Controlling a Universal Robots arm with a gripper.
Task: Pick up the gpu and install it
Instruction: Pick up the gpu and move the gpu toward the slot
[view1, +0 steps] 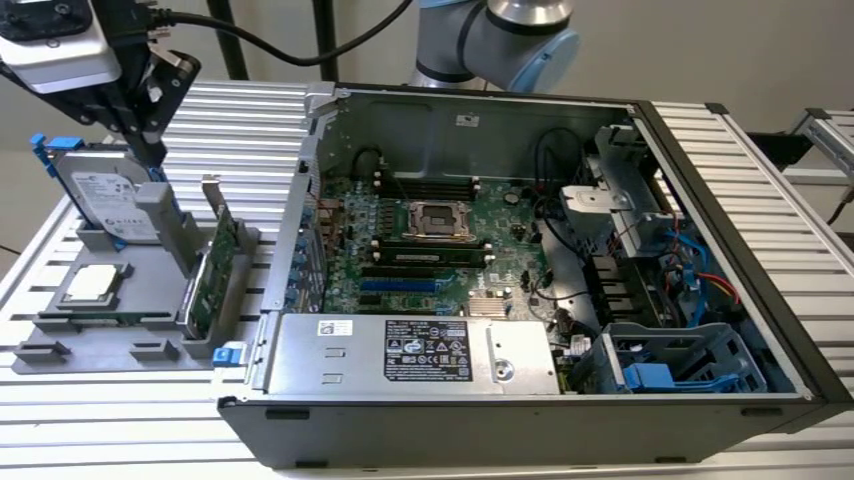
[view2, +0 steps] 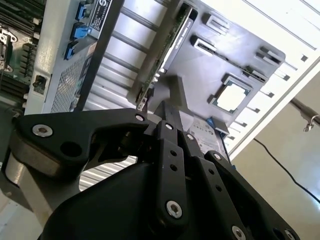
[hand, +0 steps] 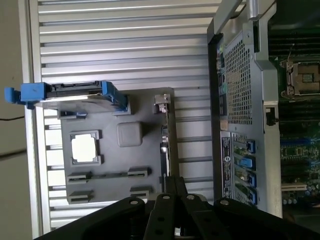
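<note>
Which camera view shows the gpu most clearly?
The exterior view: the gpu stands on edge in the gray holder, its green board face visible. In both wrist views it appears edge-on, as a thin strip.

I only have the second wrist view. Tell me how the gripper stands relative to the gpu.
Observer: In the exterior view the gripper hangs well above the gray fixture, apart from the gpu.
Operator: Give me the gpu's pose.
Observer: It stands on edge in that fixture, its green board face turned toward the case.
Operator: Now describe the inside of the case.
Observer: The case is open on top. Blue slots show on the motherboard, next to the silver labelled box.
</note>
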